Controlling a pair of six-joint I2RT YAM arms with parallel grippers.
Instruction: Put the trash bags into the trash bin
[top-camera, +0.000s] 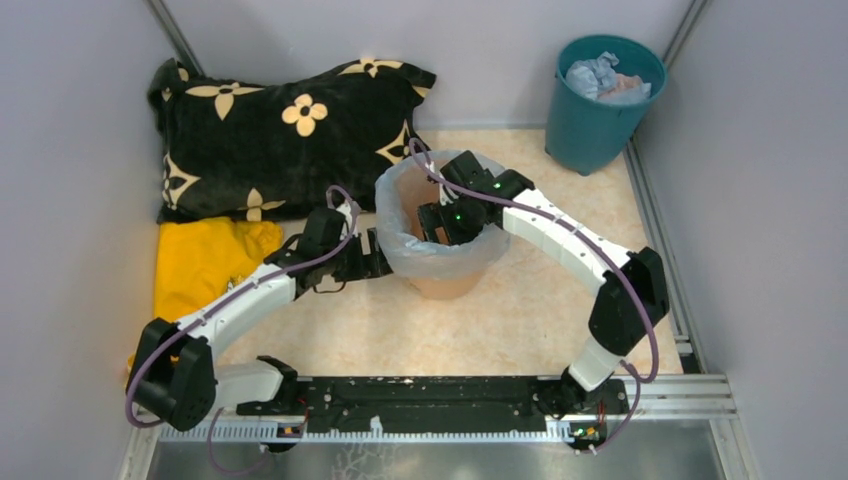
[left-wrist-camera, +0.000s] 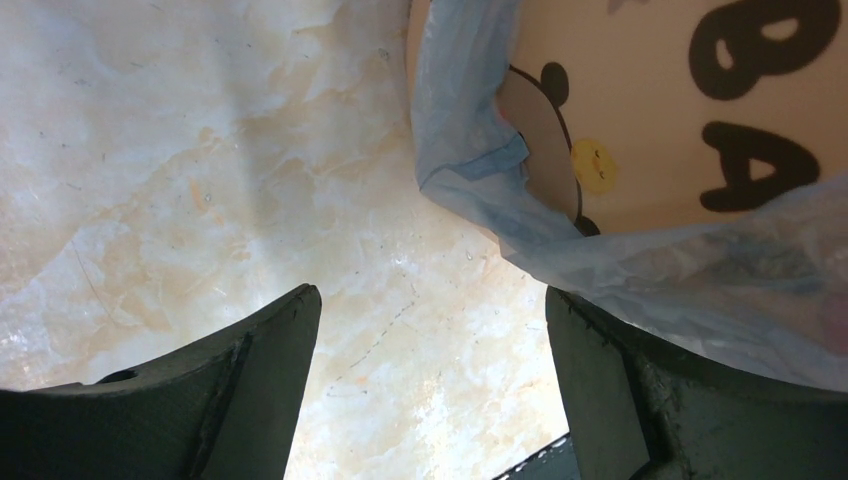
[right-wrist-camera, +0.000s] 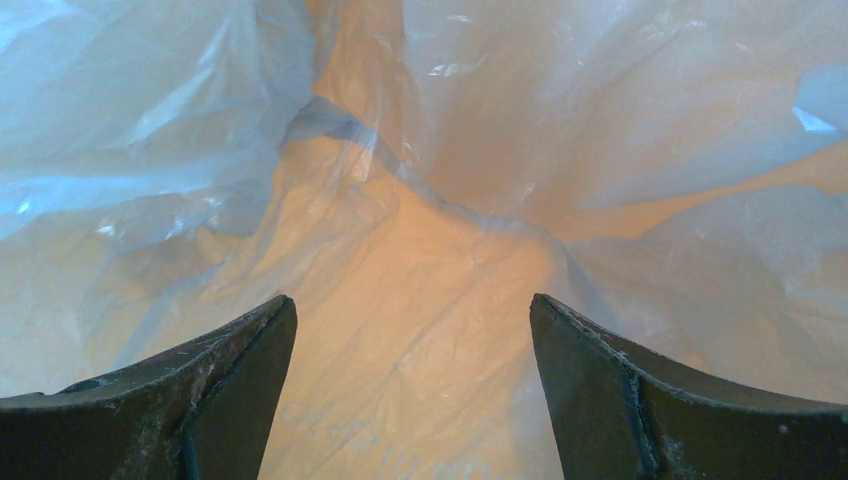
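Beige marbled worktop (top-camera: 520, 320) is filling the middle of the top view, with grey walls (top-camera: 60, 150) closing it in on three sides. A black pillow with cream flowers (top-camera: 270, 140) is lying across the upper left. A yellow cloth (top-camera: 200, 255) is sitting just below it at the left edge. A dark teal bucket (top-camera: 590, 130) is standing in the upper right corner, well apart from the rest, with crumpled pale film (top-camera: 605, 78) showing in its mouth.

The trash bin (top-camera: 445, 285) is standing upright at centre frame, with its printed peach side (left-wrist-camera: 650, 110) filling the upper right of the left wrist view. One trash bag (top-camera: 440, 258) is lining it, with the film folded out over the rim and hanging down the outside (left-wrist-camera: 480, 150). Inside, the film (right-wrist-camera: 420, 230) is draping crinkled against the orange wall.

The right claw (top-camera: 445, 220) is reaching down into the bin mouth, jaws standing apart (right-wrist-camera: 412, 305), nothing clamped. The left claw (top-camera: 368, 258) is sitting low just left of the bin, jaws also apart (left-wrist-camera: 432, 300), with the bag's hem hanging beside the right-hand finger (left-wrist-camera: 640, 400).
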